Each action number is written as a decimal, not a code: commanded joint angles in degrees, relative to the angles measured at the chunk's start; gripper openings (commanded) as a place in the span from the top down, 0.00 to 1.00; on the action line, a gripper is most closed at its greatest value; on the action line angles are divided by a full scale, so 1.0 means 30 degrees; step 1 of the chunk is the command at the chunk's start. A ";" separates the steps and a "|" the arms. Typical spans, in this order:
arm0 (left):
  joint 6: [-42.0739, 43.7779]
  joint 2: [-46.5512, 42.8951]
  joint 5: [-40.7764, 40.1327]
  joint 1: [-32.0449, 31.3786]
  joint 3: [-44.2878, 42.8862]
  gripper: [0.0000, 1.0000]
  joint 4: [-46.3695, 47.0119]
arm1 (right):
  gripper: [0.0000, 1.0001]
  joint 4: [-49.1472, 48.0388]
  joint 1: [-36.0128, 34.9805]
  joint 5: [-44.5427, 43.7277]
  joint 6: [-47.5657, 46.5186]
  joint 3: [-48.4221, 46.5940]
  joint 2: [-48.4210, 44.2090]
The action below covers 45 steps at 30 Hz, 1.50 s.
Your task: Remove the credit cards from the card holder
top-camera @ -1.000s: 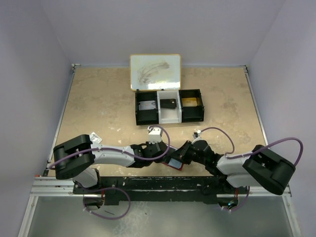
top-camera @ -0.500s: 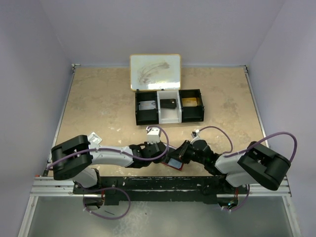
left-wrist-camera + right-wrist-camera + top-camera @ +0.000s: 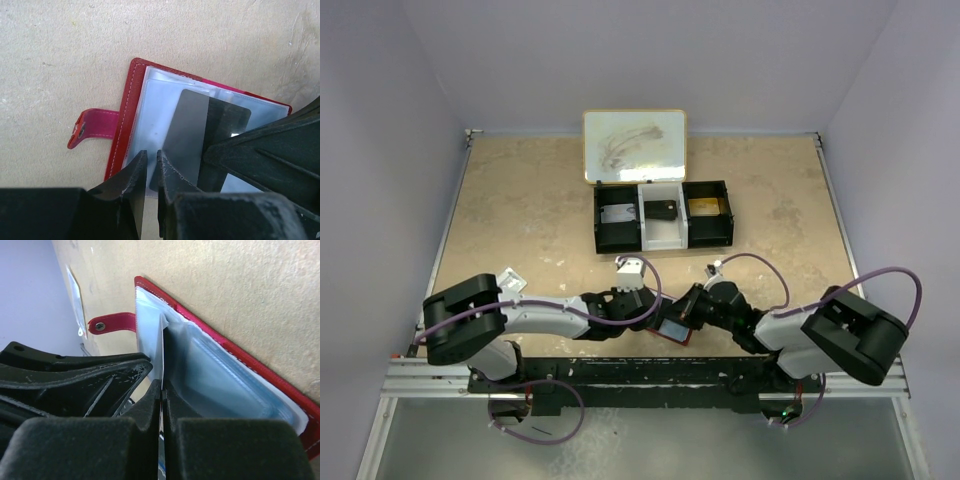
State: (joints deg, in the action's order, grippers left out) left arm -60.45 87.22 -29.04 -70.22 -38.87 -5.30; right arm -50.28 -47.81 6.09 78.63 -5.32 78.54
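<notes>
Task part done, by the look of it. Red card holder lies open and flat at the near edge of the bench, about midway along, between the two arms, with its tab unsnapped. A dark card sits askew, partly out of its clear sleeve. Right gripper has its fingers together on a thin edge, apparently that card. Left gripper has its tips on the holder's near edge with only a slit between them. Can't tell if it pinches a sleeve or just pins the holder down. Black tray is mid-bench, toward the far edge. Left compartment holds a grey flat piece, the white middle a dark one, the right a yellowish one. They look like cards already removed. Left to do: draw this card free and place it. More cards in the sleeves: not visible.
</notes>
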 commanded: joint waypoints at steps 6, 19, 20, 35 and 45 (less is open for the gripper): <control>-0.0092 -0.0872 -0.0990 -0.0032 0.0416 0.90 -0.0878 | 1.00 0.3571 0.0117 -0.0076 -0.0148 -0.0043 -0.3500; -0.0472 -0.2209 -0.1722 -0.0003 0.0537 0.85 -0.1366 | 1.00 0.8358 0.0102 -0.1028 -0.0645 -0.0498 -0.7795; -0.0476 -0.2523 -0.1766 -0.0003 0.0496 0.83 -0.1430 | 1.00 0.8620 0.0093 -0.1157 -0.0701 -0.0524 -0.7986; -0.0233 -0.5882 -0.1457 -0.0003 0.1470 0.71 -0.0886 | 1.00 0.8885 0.0116 -0.0954 -0.3303 -0.2201 -0.6803; 0.0829 -0.2795 0.1566 -0.0003 0.1020 0.79 0.2633 | 0.96 0.8130 0.0113 0.0587 -0.3615 -0.3397 -0.2863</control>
State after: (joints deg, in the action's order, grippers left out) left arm -60.16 75.79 -28.27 -70.19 -34.06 -3.18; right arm -23.70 -47.57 5.69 69.60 -13.26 67.33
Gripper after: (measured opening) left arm 0.219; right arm 0.022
